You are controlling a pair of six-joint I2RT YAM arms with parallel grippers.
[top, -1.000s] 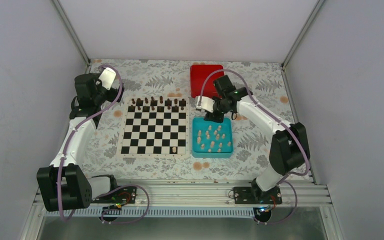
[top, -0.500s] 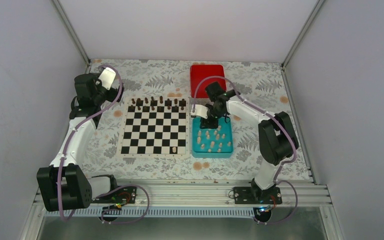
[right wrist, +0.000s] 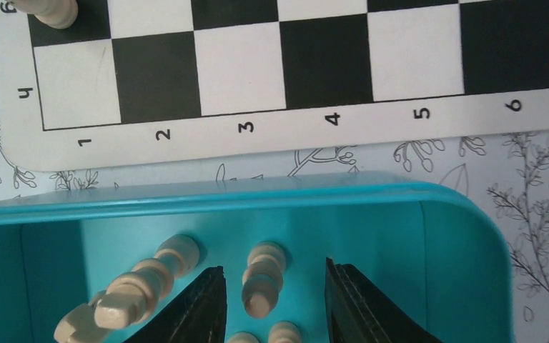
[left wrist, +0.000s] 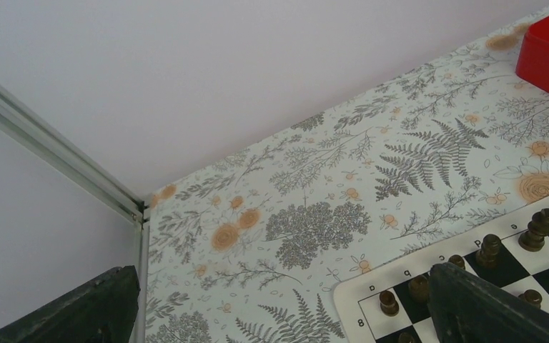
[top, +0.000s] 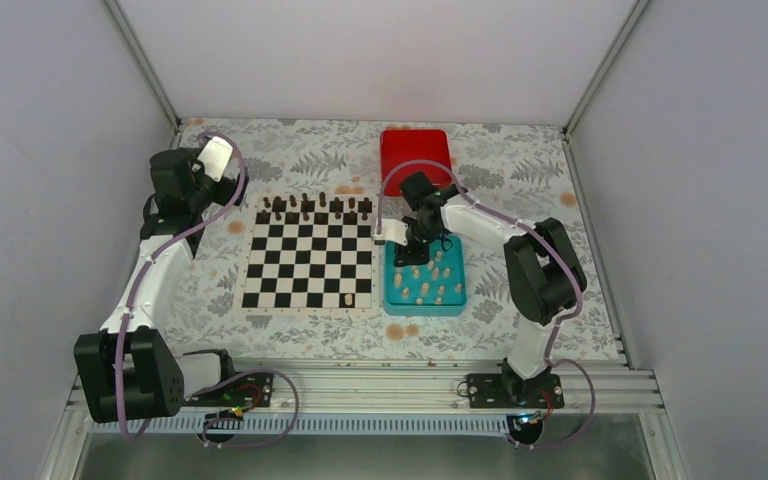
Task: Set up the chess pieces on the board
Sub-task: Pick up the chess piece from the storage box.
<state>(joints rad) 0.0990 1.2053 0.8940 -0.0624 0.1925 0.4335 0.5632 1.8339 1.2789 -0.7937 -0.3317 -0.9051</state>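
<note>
- The right gripper (right wrist: 271,311) has its jaws apart, low inside the teal tray (right wrist: 257,196). One of the cream chess pieces (right wrist: 261,282) stands between them, with a gap showing on each side, so nothing is clamped.
- Just outside the left jaw a couple more pieces stand close together, and another sits at the bottom edge of the wrist view between the jaws.
- The tray's wall nearest the board (right wrist: 329,64) rises just ahead of the jaws. Past it is a narrow strip of floral table (right wrist: 436,153), then the board's pale border.
- From above, the gripper (top: 407,257) is at the tray's far-left corner, and the other cream pieces (top: 428,282) are spread toward the near side.
- A single cream piece (top: 348,299) stands on the board's nearest row, by the tray-side edge. The middle squares (top: 308,262) are bare.
- Dark chessmen (top: 315,207) line the far rows, and the red box (top: 415,155) lies beyond the tray.
- The left gripper (left wrist: 279,325) has its jaws spread wide and holds nothing, raised off the board's far-left corner.
</note>
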